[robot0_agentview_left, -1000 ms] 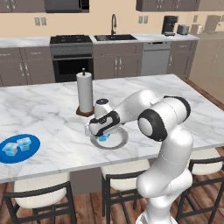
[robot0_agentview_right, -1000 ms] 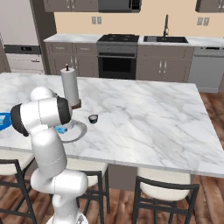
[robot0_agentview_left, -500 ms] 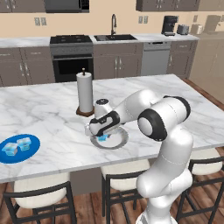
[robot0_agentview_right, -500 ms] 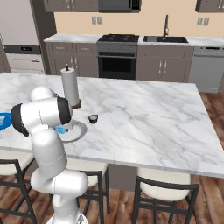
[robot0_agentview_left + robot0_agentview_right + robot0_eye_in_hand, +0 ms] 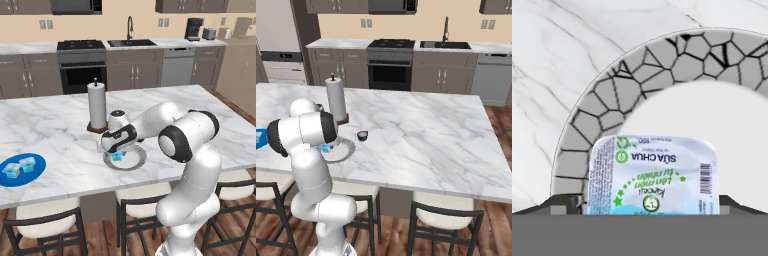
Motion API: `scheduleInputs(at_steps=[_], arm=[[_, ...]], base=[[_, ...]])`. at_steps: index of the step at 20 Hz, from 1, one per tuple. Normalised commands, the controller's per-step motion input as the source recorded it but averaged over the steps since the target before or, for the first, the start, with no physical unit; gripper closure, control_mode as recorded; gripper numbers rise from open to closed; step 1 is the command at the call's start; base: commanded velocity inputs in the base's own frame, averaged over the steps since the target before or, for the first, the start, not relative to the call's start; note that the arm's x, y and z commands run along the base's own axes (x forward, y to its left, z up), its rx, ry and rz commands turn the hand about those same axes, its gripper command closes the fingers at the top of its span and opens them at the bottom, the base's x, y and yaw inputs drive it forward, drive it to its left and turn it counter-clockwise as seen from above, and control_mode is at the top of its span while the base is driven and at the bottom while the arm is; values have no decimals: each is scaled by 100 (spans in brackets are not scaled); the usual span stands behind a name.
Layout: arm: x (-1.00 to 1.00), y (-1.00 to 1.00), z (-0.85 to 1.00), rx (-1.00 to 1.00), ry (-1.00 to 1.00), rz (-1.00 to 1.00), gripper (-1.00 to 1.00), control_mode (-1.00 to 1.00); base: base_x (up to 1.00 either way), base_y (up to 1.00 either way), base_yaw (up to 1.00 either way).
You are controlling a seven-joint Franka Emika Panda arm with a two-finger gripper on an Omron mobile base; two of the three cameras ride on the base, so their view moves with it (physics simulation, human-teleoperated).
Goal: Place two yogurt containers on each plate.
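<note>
Bench (image 5: pixel 60 145) of white marble carries everything here: a paper towel roll (image 5: pixel 97 105) toward the back, a blue plate (image 5: pixel 37 170) far to the left with two pale yogurt cups (image 5: pixel 20 167) on it, and a grey plate (image 5: pixel 135 161) right under the arm. A dark yogurt cup (image 5: pixel 362 135) stands well apart on bare marble to the right of the grey plate. The fingers (image 5: pixel 117 156) hang low over the grey plate with a pale blue yogurt cup (image 5: pixel 654 175) directly between them; whether they grip it or have let go, I cannot tell. The dark cup is likely next, lying to the arm's right.
</note>
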Motion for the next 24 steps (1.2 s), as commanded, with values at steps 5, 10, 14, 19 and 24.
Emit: scheduleInputs(at_steps=[5,10,14,19,24], arm=[[-3,-4,39,1,0,0,-100,-100],[-5,-14,41,0,0,-1,-100,-100],[0,-23,24,0,0,0,-100,-100],[0,-45,21,0,0,0,-100,-100],[0,-62,9,-3,-3,0,-100,-100]], base=[[0,0,0],[0,0,0],[0,0,0],[0,0,0],[0,0,0]])
